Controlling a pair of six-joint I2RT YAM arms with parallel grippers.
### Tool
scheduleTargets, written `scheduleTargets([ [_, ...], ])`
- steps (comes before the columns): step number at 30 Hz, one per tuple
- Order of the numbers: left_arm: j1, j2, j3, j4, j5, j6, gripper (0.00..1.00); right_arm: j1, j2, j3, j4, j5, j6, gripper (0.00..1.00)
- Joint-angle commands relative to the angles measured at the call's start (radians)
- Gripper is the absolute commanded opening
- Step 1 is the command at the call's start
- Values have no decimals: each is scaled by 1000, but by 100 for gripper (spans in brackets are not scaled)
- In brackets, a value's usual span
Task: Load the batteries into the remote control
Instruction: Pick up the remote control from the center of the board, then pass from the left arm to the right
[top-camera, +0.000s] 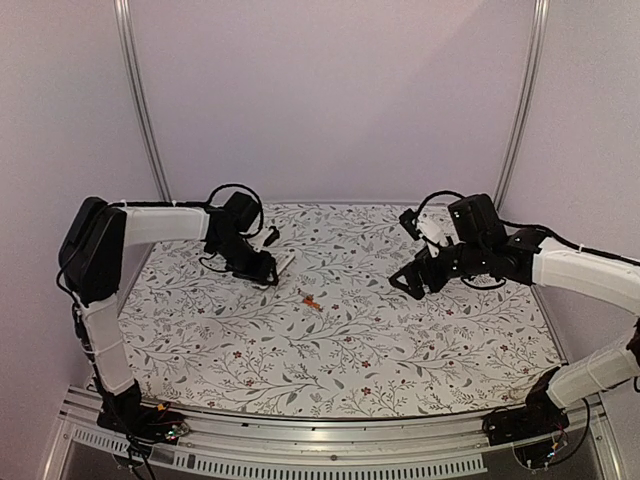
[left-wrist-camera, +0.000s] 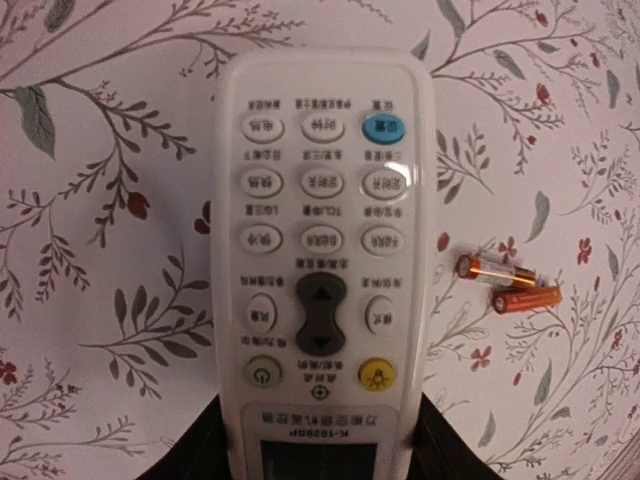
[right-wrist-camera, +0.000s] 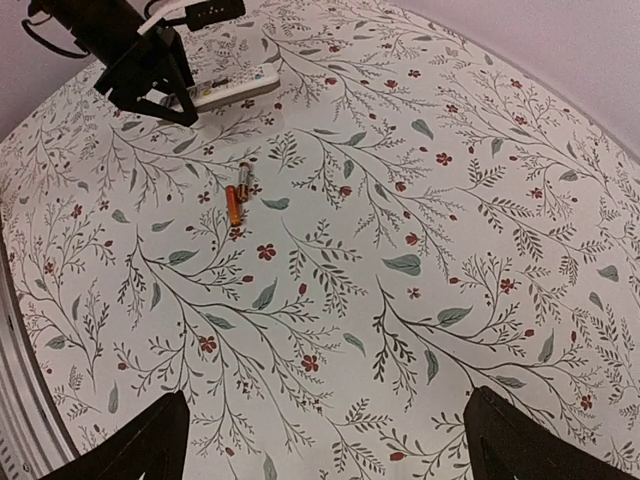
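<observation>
Floral tablecloth (top-camera: 350, 350): left gripper (top-camera: 266, 270) tight on remote control (left-wrist-camera: 320, 250) sides, batteries (left-wrist-camera: 508, 284) alongside; right gripper (right-wrist-camera: 330, 415) wide apart, empty.

Top cam overhead, rear; L wrist close over remote control (left-wrist-camera: 320, 250); R wrist farther; batteries (left-wrist-camera: 525, 299) shared

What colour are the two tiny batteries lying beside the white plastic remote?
The tiny cylindrical batteries are orange-red; the left wrist view shows them best.
</observation>
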Motion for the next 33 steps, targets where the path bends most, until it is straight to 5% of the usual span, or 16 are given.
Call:
scheduleTargets([
  [1,-78,-166,-35,-27,208,-104,20,139,-83,-15,-17,177,-141,96],
  [10,-201,-346,-91,-113,481,-249,17,513,-143,-9,-53,487,-322,95],
  [18,-323,-402,-44,-211,531,-278,18,771,-58,111,-197,702,-518,88],
  [33,-476,-326,8,-196,583,-350,22,811,61,227,-281,661,-654,61],
])
